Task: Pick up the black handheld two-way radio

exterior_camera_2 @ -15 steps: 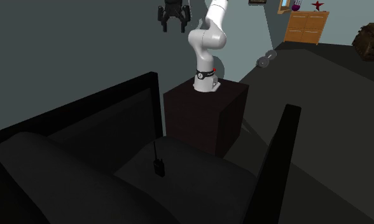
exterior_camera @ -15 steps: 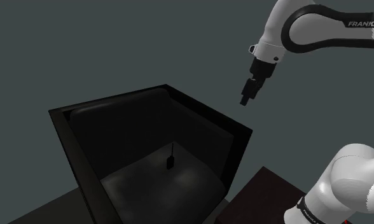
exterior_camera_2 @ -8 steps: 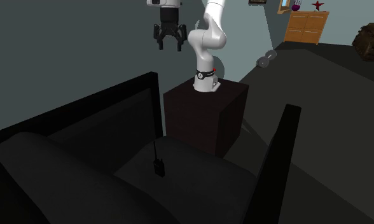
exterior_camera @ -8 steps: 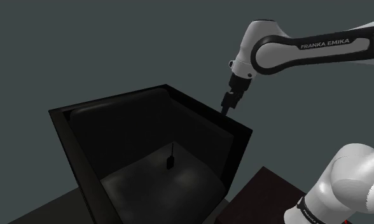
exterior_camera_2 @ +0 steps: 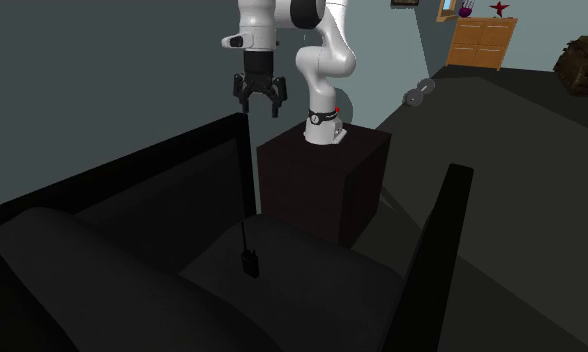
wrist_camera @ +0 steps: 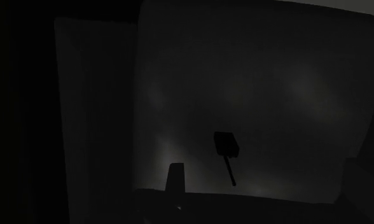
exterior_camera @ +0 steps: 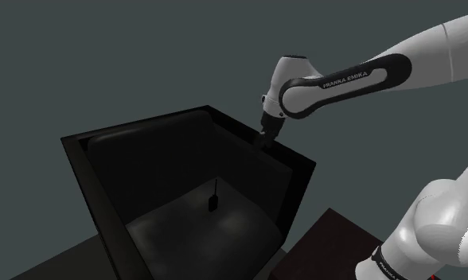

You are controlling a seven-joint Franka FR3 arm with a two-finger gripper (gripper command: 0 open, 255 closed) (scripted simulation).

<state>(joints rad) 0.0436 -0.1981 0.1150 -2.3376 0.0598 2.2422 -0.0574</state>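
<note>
The tool [exterior_camera_2: 259,104] hangs released, fingers spread, over the dark armchair's [exterior_camera_2: 182,150] armrest at the second exterior view's upper middle, probably to clear it before descending to the black radio [exterior_camera_2: 250,262], antenna-up on the seat, lower centre

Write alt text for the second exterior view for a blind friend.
A small black radio sits on the seat of a black armchair. The open black end effector of a white robot arm hangs above the chair's armrest, near its dark box stand.
</note>
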